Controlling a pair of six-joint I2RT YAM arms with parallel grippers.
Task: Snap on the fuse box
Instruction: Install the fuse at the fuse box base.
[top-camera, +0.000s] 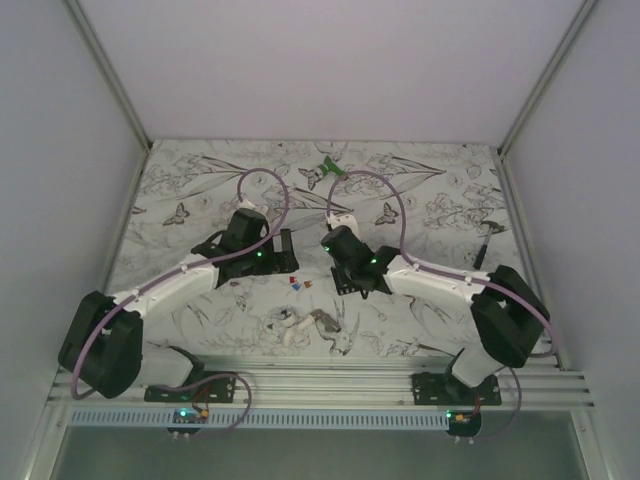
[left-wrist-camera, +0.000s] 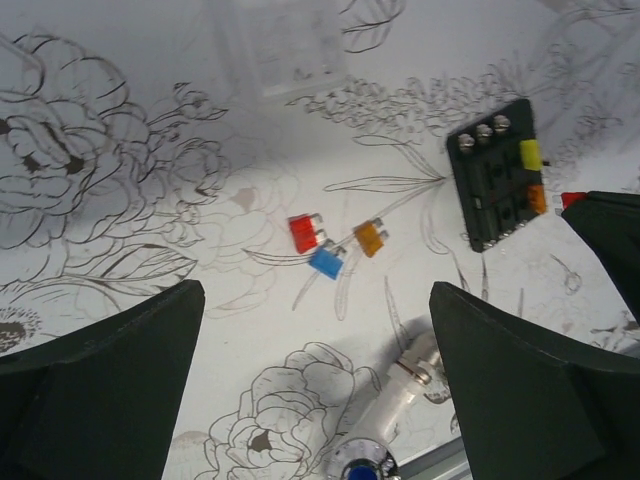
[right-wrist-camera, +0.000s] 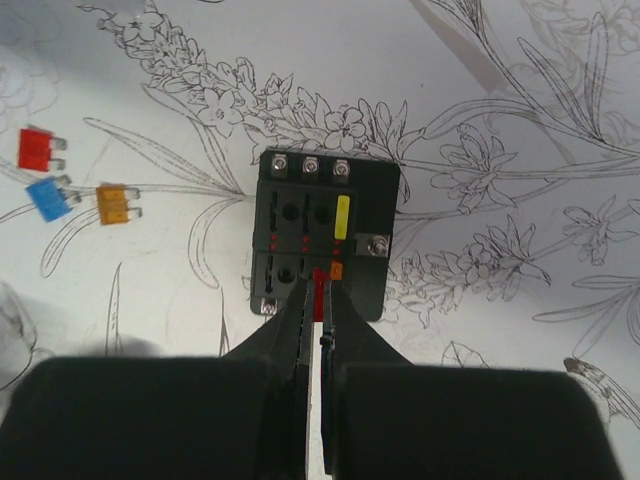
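Note:
The black fuse box (right-wrist-camera: 300, 235) lies flat on the flower-patterned table, with a yellow fuse (right-wrist-camera: 343, 216) and an orange fuse (right-wrist-camera: 336, 270) seated in it. It also shows in the left wrist view (left-wrist-camera: 497, 175). My right gripper (right-wrist-camera: 320, 283) is shut on a red fuse (right-wrist-camera: 319, 292), held upright at a slot on the box's near edge. In the top view this gripper (top-camera: 352, 282) covers most of the box. My left gripper (left-wrist-camera: 315, 295) is open and empty, hovering left of the box (top-camera: 283, 252).
Three loose fuses, red (left-wrist-camera: 303, 234), blue (left-wrist-camera: 327, 262) and orange (left-wrist-camera: 369, 238), lie between the arms. A white-and-grey clump of parts (top-camera: 300, 325) sits near the front. A green object (top-camera: 330, 167) lies at the back. A faint clear rectangular piece (left-wrist-camera: 285, 50) lies further back.

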